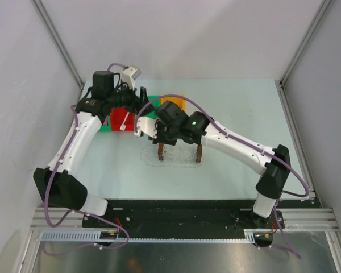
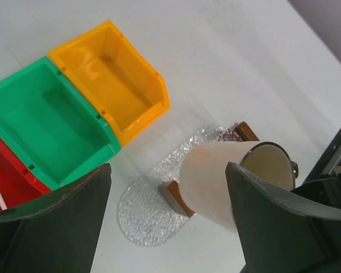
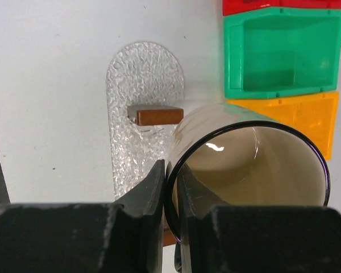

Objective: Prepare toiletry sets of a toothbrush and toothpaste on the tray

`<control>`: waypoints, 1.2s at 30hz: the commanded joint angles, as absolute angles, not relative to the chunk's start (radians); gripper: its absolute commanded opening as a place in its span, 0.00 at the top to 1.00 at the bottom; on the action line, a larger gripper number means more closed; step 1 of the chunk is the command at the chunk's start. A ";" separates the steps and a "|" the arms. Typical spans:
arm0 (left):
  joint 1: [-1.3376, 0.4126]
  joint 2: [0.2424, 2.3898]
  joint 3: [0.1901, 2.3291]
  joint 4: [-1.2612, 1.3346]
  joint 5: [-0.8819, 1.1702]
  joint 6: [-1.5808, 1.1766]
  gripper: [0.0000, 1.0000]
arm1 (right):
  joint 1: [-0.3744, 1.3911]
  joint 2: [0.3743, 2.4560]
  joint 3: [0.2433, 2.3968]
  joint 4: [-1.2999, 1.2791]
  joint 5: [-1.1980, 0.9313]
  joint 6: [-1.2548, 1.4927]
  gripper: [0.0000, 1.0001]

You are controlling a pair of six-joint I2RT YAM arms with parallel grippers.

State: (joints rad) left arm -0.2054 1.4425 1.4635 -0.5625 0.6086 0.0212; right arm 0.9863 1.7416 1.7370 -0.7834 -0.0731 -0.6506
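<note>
Evidently the right end effector (image 3: 170,173) is clamped on the dark rim of a cream cup (image 3: 250,165), which hangs tipped over the tray (image 3: 159,115). The tray sits on the table. Beyond the tray, the left end effector (image 2: 167,169) gapes empty near the red bin (image 2: 11,170). Risk: so thin a rim pinch may let the cup swivel or slip, striking the tray and shoving it across the table. Toothbrush and toothpaste are not clearly visible.
</note>
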 commanded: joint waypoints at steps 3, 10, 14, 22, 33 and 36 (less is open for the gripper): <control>-0.259 1.440 1.523 -0.673 0.583 0.153 0.14 | 1.017 1.778 1.851 -0.772 0.040 -0.707 1.00; -0.299 1.428 1.505 -0.710 0.549 0.224 0.16 | 1.020 1.807 1.893 -0.799 0.052 -0.699 1.00; -0.328 1.433 1.485 -0.719 0.500 0.253 0.16 | 1.022 1.812 1.902 -0.802 0.049 -0.692 1.00; -0.360 1.463 1.485 -0.719 0.427 0.278 0.21 | 1.029 1.816 1.924 -0.804 0.043 -0.670 1.00; -0.388 1.496 1.488 -0.718 0.434 0.244 0.45 | 1.035 1.819 1.940 -0.759 0.109 -0.634 1.00; -0.391 1.505 1.491 -0.718 0.428 0.236 0.55 | 1.037 1.818 1.940 -0.739 0.135 -0.614 1.00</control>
